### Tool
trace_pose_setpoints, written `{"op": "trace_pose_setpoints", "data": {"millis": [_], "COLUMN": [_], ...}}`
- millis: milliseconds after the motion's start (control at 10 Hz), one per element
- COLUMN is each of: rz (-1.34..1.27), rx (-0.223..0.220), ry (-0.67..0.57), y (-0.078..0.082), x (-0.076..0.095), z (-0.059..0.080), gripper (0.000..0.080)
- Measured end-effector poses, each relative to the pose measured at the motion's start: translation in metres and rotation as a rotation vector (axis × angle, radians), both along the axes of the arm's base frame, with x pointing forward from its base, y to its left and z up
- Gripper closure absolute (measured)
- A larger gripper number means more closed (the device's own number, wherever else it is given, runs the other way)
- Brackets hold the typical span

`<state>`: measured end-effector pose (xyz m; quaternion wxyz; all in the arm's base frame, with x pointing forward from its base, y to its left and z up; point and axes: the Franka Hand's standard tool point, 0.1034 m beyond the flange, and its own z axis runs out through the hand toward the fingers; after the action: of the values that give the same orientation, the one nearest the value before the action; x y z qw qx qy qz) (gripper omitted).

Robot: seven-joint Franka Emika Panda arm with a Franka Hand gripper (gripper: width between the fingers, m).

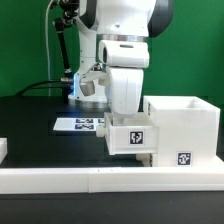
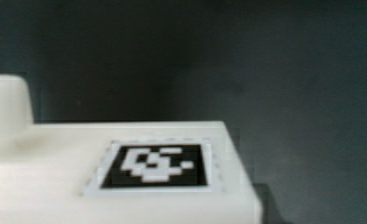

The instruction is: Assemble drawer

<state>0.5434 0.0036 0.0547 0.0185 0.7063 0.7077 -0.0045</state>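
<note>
A white open drawer box [image 1: 183,125] stands at the exterior view's right, with a marker tag on its front. A smaller white drawer part [image 1: 131,138] with a tag sits against the box's left side. My gripper [image 1: 124,112] comes straight down onto this part, and its fingertips are hidden at the part's top edge. In the wrist view the part's white face [image 2: 55,175] with its tag [image 2: 159,163] fills the lower half. A rounded white shape [image 2: 2,105] rises beside it. No fingers show there.
The marker board [image 1: 80,125] lies on the black table behind the arm, to the exterior view's left. A long white rail [image 1: 90,179] runs along the front edge. A small white piece [image 1: 3,150] sits at the far left.
</note>
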Motion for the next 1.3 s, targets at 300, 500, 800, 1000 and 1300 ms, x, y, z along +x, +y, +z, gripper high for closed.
{"op": "trace_pose_setpoints", "data": {"millis": [300,500,800,1000,1300], "rz": [-0.002,0.001,-0.002,-0.004,-0.004], "rx": [0.001,0.002,0.003,0.004,0.003], "ry": [-0.002,-0.005,-0.01,-0.008,-0.007], "y": [0.0081,0.0109,0.0097,0.009,0.0091], "x": [-0.0002,-0.0002,0.0005,0.0,0.0001], "z": [0.0,-0.0001,0.0,-0.001,-0.0007], "gripper": [0.0755,0.0755,0.0746,0.054,0.0218]}}
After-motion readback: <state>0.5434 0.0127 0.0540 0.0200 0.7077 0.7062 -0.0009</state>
